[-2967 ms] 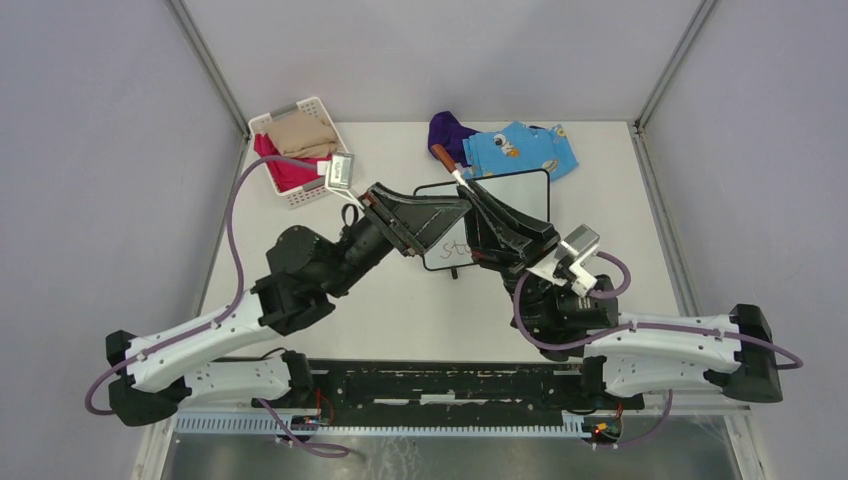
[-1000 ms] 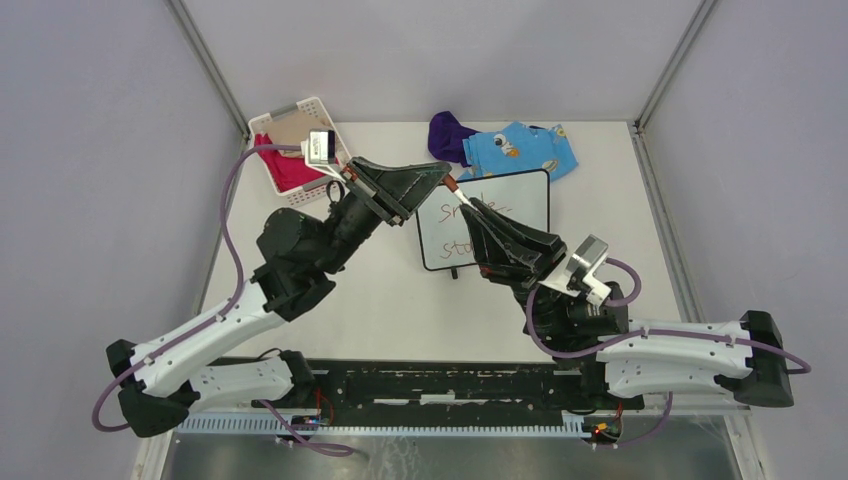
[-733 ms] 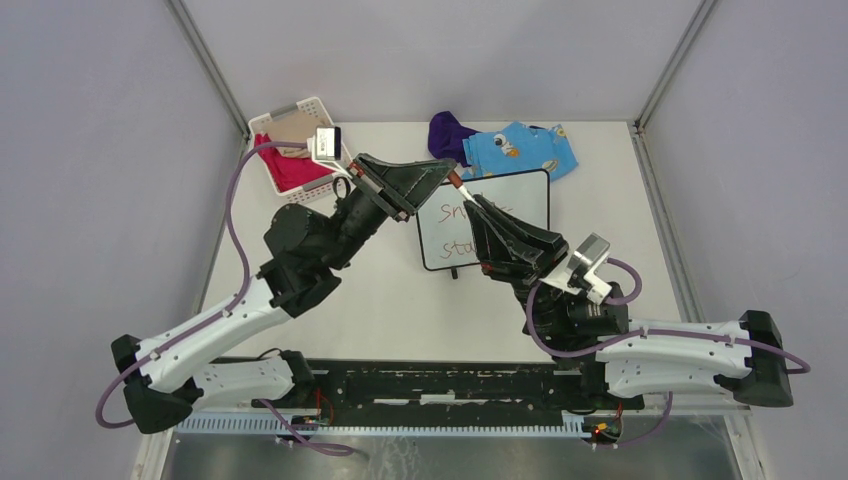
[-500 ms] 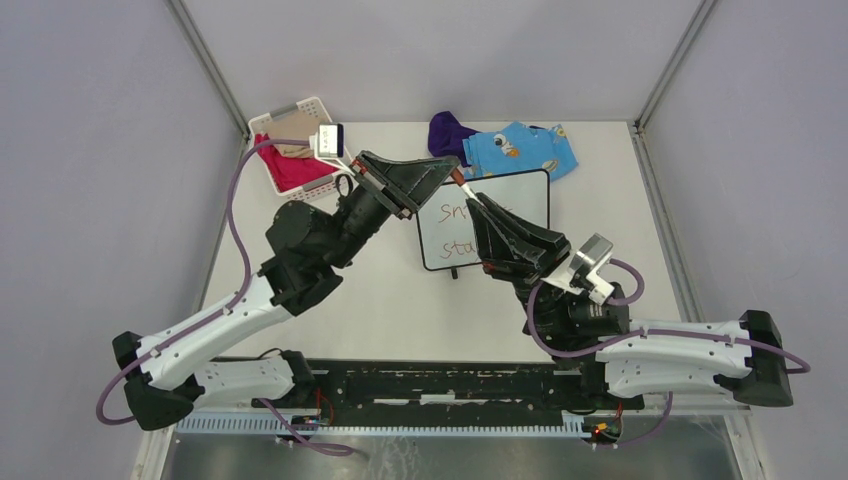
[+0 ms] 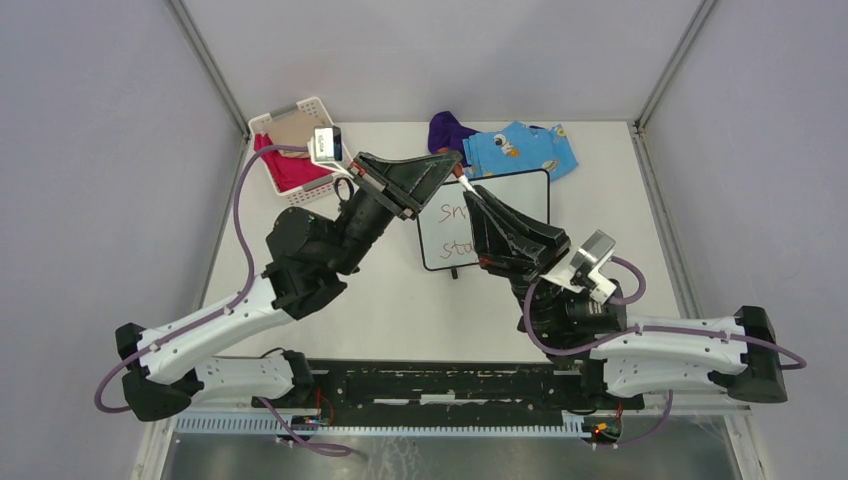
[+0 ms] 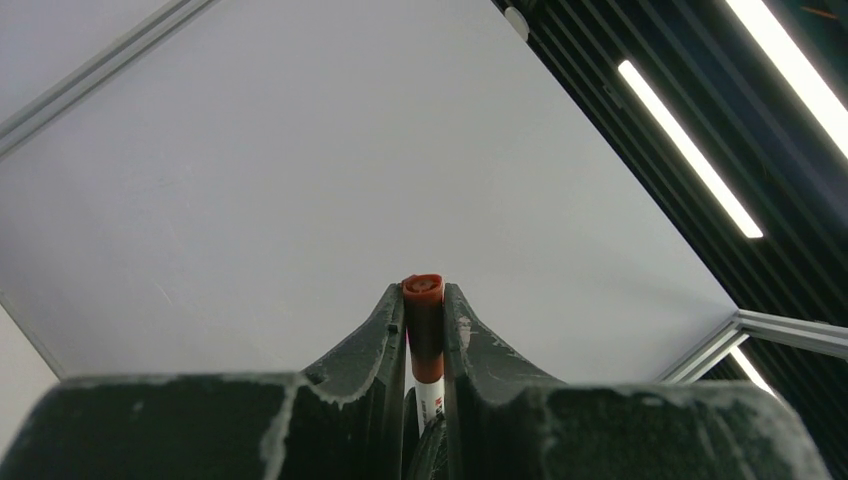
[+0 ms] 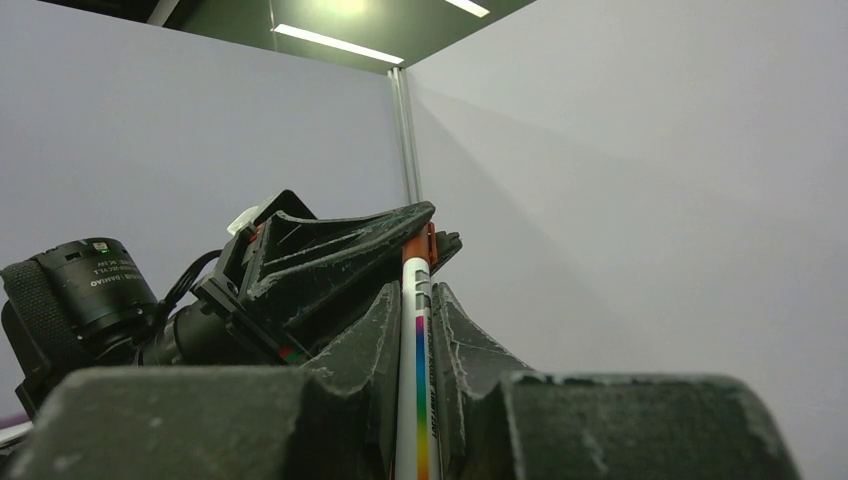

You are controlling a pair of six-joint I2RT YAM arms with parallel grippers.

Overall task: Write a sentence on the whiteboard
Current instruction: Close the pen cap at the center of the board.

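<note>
The whiteboard (image 5: 523, 200) lies flat at the table's middle. Of the sentence (image 5: 452, 212), only the reddish starts of two lines show; my right arm hides the rest. Both grippers hang above the board's left part, joined by one marker (image 5: 462, 183). My left gripper (image 5: 451, 160) is shut on the marker's red cap (image 6: 423, 315). My right gripper (image 5: 471, 193) is shut on its white barrel (image 7: 416, 340), which bears a rainbow stripe. In the right wrist view the left gripper (image 7: 432, 240) sits at the barrel's far end. Both wrist cameras face the walls.
A white slatted basket (image 5: 322, 108) with pink and tan cloth stands at the far left. A purple cloth (image 5: 445, 130) and a blue printed cloth (image 5: 520, 150) lie just behind the board. Grey walls and metal corner posts enclose the table.
Three seconds ago my left gripper was open near the marker's capped end; it has risen slightly and closed on the cap. Over the last second both grippers drifted slightly toward the far side.
</note>
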